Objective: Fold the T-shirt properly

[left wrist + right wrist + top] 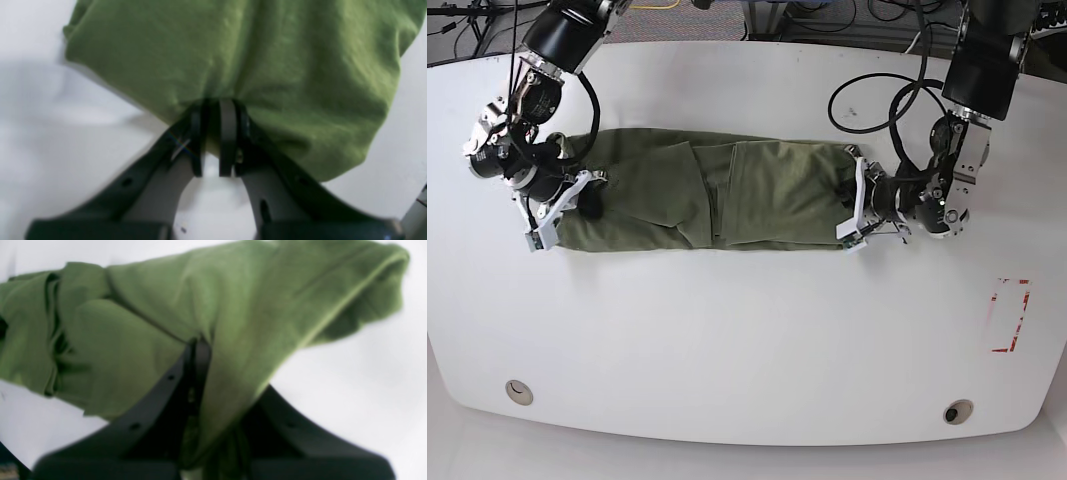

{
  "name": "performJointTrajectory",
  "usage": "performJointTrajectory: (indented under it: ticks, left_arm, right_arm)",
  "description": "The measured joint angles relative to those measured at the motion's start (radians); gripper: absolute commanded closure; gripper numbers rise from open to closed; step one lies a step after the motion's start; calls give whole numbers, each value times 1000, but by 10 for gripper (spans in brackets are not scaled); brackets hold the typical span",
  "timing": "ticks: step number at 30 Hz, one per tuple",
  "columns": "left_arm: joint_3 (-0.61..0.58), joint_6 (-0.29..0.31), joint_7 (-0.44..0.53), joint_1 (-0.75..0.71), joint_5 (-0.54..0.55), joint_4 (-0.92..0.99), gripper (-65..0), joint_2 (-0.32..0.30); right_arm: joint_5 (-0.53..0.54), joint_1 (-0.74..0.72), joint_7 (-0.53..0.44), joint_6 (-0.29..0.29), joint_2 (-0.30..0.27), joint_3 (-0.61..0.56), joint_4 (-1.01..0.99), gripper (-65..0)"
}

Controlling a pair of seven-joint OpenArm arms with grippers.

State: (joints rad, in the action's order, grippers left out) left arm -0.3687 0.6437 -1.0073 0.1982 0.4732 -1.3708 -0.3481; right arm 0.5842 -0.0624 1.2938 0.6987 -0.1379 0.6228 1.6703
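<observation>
One wrinkled olive-green cotton T-shirt (707, 195) lies as a long folded band across the far half of the white oval table (747, 330). Two black grippers flank it: the left gripper (855, 208) pinches the shirt's end nearer the red rectangle marking (1010, 315), and the right gripper (562, 205) is clamped on the opposite end.

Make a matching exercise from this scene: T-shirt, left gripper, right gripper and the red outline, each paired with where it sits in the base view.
Things:
1. T-shirt
2. left gripper
3. right gripper
4. red outline

Places in the base view:
A. shut on the cloth's left end
B. alone on the white table, near its right edge
C. lying in a long band between the arms
D. shut on the cloth's right end

Pairs: 1-C, 2-D, 3-A, 4-B
</observation>
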Motion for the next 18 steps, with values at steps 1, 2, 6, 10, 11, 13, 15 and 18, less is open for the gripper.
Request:
performJointTrajectory:
  ticks: [1, 2, 6, 10, 11, 13, 15, 18]
  left_arm:
    - [-1, 0, 3, 0, -14, -2, -51, 10]
    - [-1, 0, 3, 1, -27, -2, -51, 21]
    - [-1, -4, 3, 4, -87, -4, -51, 65]
    - [-1, -15, 4, 6, -167, -6, -51, 120]
    - [-1, -15, 4, 7, -184, -6, -51, 137]
    - [-4, -19, 3, 9, -230, -7, -51, 166]
    - [-8, -23, 3, 10, -267, -7, -51, 195]
    - [-8, -26, 3, 9, -310, -7, -51, 225]
  right_arm:
    - [0, 6, 5, 0, 1, -13, 21, 0]
    - [-2, 14, 4, 0, 2, -28, 47, 0]
    - [-1, 38, 2, -1, 0, -87, 137, 0]
    - [6, 46, 0, -3, 15, -122, 199, 0]
    - [11, 46, 1, -2, 23, -122, 210, 0]
    - [5, 50, 1, -1, 40, -121, 236, 0]
    - [-2, 55, 7, -2, 56, -131, 255, 0]
    - [-7, 59, 13, -2, 63, -186, 266, 0]
